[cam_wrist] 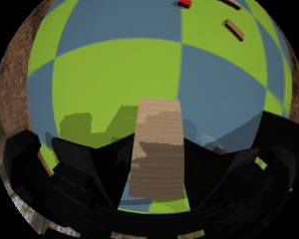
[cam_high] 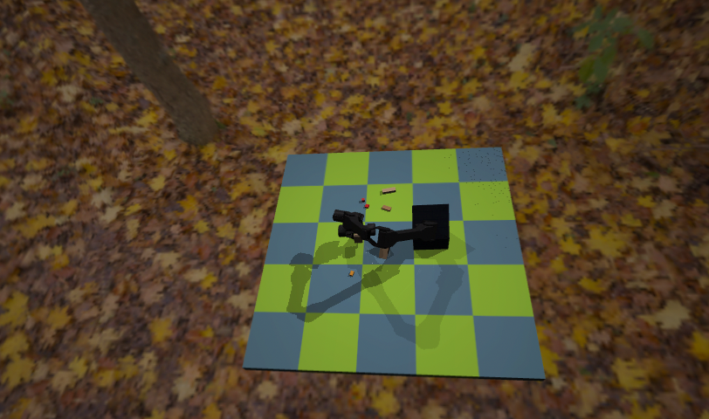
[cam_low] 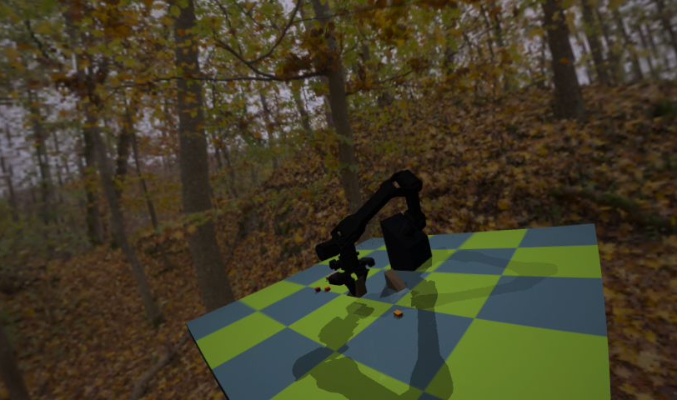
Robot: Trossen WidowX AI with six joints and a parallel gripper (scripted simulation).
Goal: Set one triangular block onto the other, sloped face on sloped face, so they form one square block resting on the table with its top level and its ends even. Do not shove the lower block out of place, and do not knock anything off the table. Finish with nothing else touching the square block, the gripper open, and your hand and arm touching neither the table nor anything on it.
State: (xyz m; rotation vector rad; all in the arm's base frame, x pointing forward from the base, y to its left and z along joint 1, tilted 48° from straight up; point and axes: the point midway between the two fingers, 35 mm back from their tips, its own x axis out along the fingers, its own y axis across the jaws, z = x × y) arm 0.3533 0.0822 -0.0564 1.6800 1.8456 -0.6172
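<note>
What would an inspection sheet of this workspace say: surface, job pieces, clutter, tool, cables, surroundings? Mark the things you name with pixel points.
Surface: green and blue checkered table (cam_high: 441, 340) (cam_low: 535, 357).
Job's things: one wooden block (cam_low: 360, 287) (cam_wrist: 158, 129) in the tool; the other, a wedge (cam_high: 383, 252) (cam_low: 393, 280), on the table near the arm's base (cam_high: 430, 211) (cam_low: 406, 247); not joined.
Clutter: two small red pieces, two flat tan pieces, one small orange block (cam_high: 351, 273) (cam_low: 398, 313).
Tool (cam_low: 358, 292) (cam_wrist: 156, 137): shut on the wooden block; clearance below unclear.
Cables: nothing seen.
Surroundings: leaf-covered ground, trees.
</note>
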